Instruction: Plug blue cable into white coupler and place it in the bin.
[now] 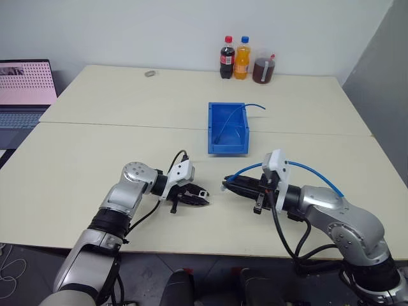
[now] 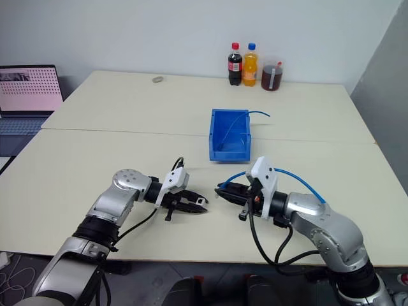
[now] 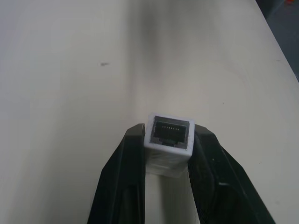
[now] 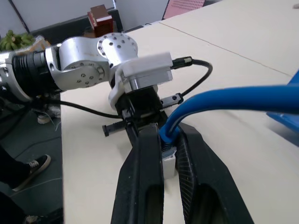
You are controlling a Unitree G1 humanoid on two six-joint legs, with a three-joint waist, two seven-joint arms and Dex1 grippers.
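My left gripper (image 1: 203, 199) hovers low over the near table, shut on the white coupler (image 3: 169, 140). The coupler's dark open socket faces outward between the black fingers (image 3: 126, 158). Just to its right, my right gripper (image 1: 227, 185) points back at it, tips a short gap apart. It is shut on the blue cable (image 4: 224, 100) just behind the pale plug (image 4: 168, 161). The cable (image 1: 315, 173) arcs back over my right forearm. Beyond both grippers, the blue bin (image 1: 227, 148) stands on the middle of the table.
A second thin blue cord (image 1: 255, 106) lies in the bin and hangs over its far right rim. Two bottles (image 1: 234, 57) and a jar (image 1: 263, 69) stand at the far edge, with a small grey object (image 1: 150, 74) to their left. A laptop (image 1: 25, 89) sits far left.
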